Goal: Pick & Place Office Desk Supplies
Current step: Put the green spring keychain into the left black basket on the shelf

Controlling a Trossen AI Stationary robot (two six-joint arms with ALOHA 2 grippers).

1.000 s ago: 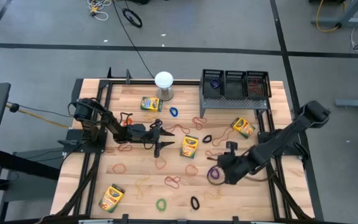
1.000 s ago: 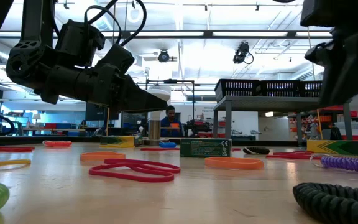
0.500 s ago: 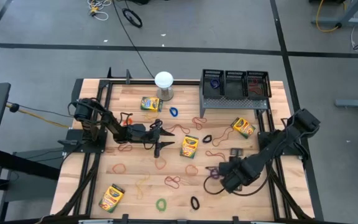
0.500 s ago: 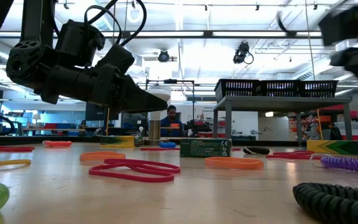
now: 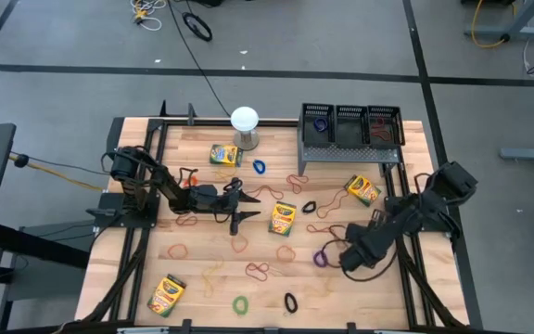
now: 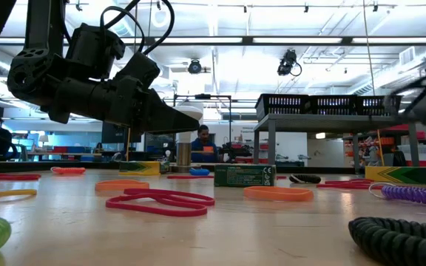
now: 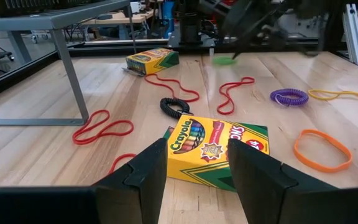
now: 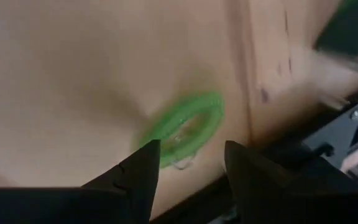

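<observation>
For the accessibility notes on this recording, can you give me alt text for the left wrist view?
The left gripper hangs open just above the wooden table, its two dark fingers framing a yellow-and-green crayon box lying flat. Around the box lie red rubber bands, a black coil, a purple coil and an orange band; a second crayon box lies farther off.

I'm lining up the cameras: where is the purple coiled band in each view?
High view: purple coiled band on the table's right half, near the right arm.
Low view: band at far right.
Left wrist view: band beyond the crayon box.
Right wrist view: not in it.
Shared landmark: grey riser.
</observation>
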